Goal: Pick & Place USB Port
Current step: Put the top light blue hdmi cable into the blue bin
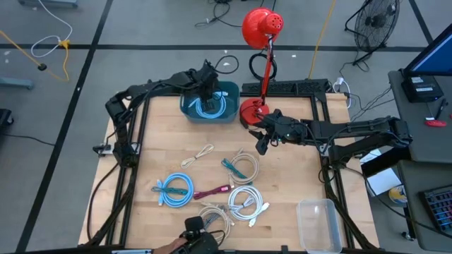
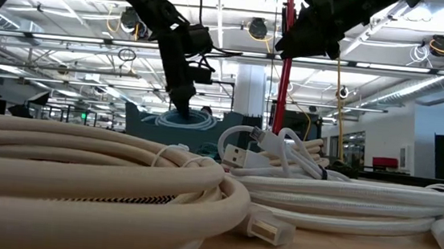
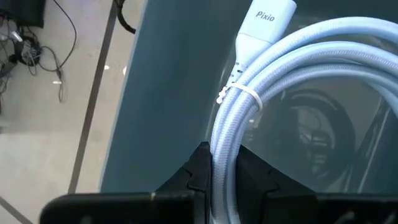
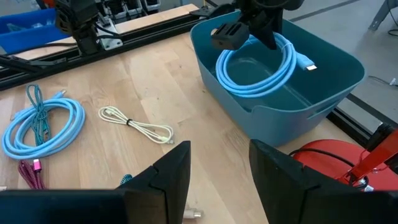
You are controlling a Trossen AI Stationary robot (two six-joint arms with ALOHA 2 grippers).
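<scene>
The wooden surface (image 1: pixel 282 176) is carrying everything here, with the red lamp (image 1: pixel 260 42) standing at its far edge. The teal bin (image 4: pixel 323 81) is sitting at the far side of the surface, just beside the lamp's red base. A clear plastic container (image 1: pixel 319 224) is resting at the near right corner.

The left pincer (image 4: pixel 249 28) is hanging over the teal bin, clamped on the light blue cable (image 4: pixel 261 68), whose coil is dangling inside the bin; in the left wrist view the cord is running between the two dark fingers (image 3: pixel 200 171), with a white tie and a plug marked Pixio above them.

The right pincer (image 1: pixel 263 141) is hovering above the surface near the lamp base, its fingers spread apart and holding nothing.

Loose coils are lying toward the near side: a blue cable (image 1: pixel 176 187), white cables (image 1: pixel 244 201), a small cream cable (image 4: pixel 137 124) and a magenta one (image 1: pixel 212 191).
</scene>
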